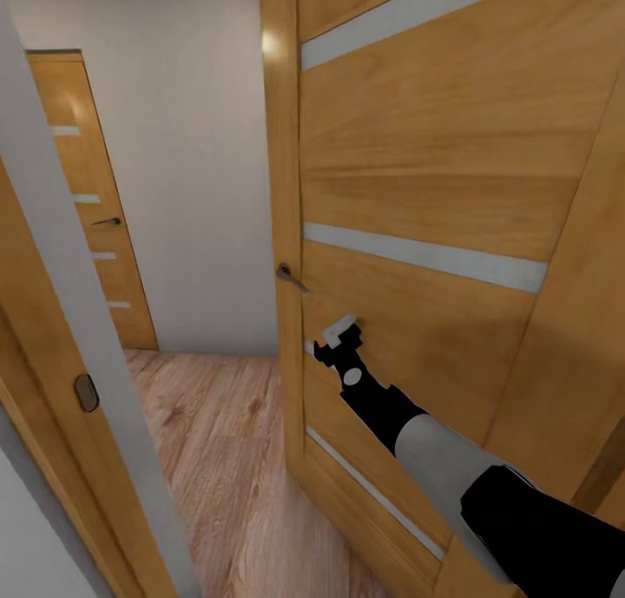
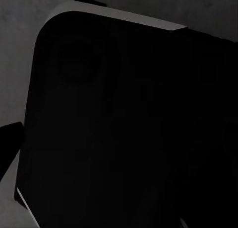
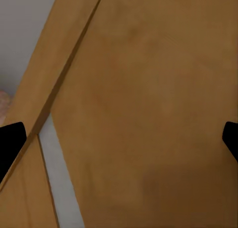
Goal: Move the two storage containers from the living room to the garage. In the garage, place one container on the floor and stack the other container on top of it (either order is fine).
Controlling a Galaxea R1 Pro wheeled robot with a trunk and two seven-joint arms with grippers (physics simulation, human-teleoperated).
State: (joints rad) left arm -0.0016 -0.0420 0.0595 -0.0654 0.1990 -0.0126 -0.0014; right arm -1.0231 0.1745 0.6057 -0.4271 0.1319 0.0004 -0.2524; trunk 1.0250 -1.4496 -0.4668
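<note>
The two storage containers and the garage are out of view. My right arm reaches forward to an open wooden door (image 1: 434, 164) with frosted stripes. My right gripper (image 1: 340, 333) is close to the door's face, below and to the right of its metal handle (image 1: 291, 277). In the right wrist view the door panel (image 3: 148, 114) sits just ahead of the right gripper (image 3: 119, 138), whose black fingertips (image 3: 10, 138) stand wide apart with nothing between them. The left wrist view is dark, with a black rounded body (image 2: 124, 128) close to the camera.
I am at an open doorway to a space with a light wood plank floor (image 1: 217, 442) and a white wall (image 1: 191, 147). A second wooden door (image 1: 87, 199) stands shut at the back left. A door frame (image 1: 78, 338) runs close along my left side.
</note>
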